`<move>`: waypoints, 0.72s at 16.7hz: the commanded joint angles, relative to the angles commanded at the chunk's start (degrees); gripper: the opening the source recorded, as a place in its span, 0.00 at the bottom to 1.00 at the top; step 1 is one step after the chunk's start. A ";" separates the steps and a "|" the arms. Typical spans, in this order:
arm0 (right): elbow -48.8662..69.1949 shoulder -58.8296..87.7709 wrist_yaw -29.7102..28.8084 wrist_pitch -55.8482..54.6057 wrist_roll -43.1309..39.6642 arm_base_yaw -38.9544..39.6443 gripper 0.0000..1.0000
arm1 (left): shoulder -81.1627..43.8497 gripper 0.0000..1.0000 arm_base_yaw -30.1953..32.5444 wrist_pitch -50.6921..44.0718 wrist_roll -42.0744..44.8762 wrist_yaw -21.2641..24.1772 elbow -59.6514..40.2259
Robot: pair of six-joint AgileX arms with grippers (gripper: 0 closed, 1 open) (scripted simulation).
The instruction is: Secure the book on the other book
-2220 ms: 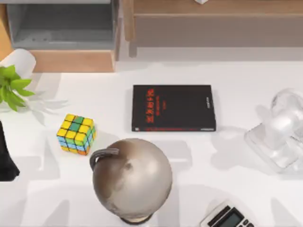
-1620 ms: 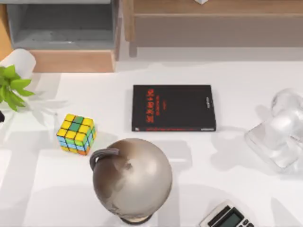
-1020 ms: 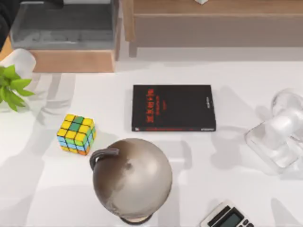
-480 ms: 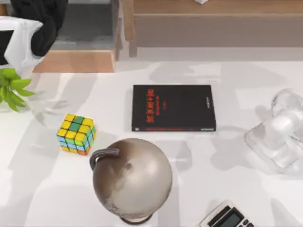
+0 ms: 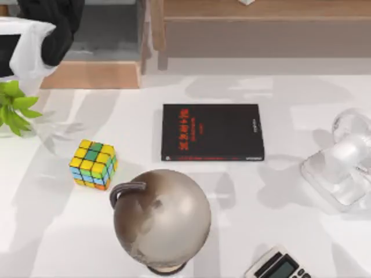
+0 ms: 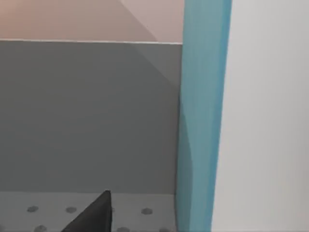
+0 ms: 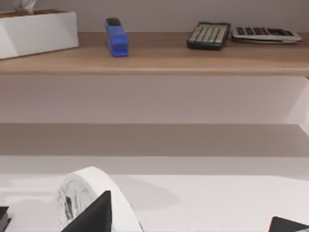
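Note:
The other book (image 5: 211, 132), black with red characters, lies flat at the middle of the table. My left arm (image 5: 49, 26) reaches over the grey compartment (image 5: 98, 35) at the table's back left. In the left wrist view the book (image 6: 200, 116) shows as a light blue edge standing upright against the grey inner wall, very close. My left gripper (image 6: 193, 220) stands open around it; one dark fingertip (image 6: 96, 215) shows beside the book and the other is hidden. In its own wrist view my right gripper (image 7: 190, 227) is open and holds nothing.
A colour cube (image 5: 93, 164), a globe (image 5: 161, 219) and a plant (image 5: 14, 107) stand left and front of the black book. A clear fan (image 5: 342, 168) is at the right, a calculator (image 5: 278, 265) at the front edge. A wooden shelf (image 7: 159, 53) carries a stapler and a keypad.
My left arm left the table's left edge and swung up to the back left corner over the grey compartment. The black book and the other objects stayed put.

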State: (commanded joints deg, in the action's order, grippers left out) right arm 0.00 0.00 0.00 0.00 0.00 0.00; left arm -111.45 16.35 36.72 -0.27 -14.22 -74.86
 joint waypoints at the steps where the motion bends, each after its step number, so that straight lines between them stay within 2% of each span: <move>1: 0.00 0.00 0.00 0.00 0.00 0.00 1.00 | -0.61 1.00 -0.19 -0.10 0.00 0.05 -0.83; 6: 0.00 0.00 0.00 0.00 0.00 0.00 1.00 | -4.31 1.00 -1.03 -2.20 -0.03 1.17 -6.41; 11: 0.00 0.00 0.00 0.00 0.00 0.00 1.00 | -4.88 1.00 -0.69 -2.59 -0.11 0.86 -7.29; 12: 0.00 0.00 0.00 0.00 0.00 0.00 1.00 | -4.88 0.92 -0.69 -2.59 -0.11 0.86 -7.29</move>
State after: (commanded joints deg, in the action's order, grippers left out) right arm 0.00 0.00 0.00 0.00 0.00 0.00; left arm -116.34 15.66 34.13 -0.38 -13.36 -82.14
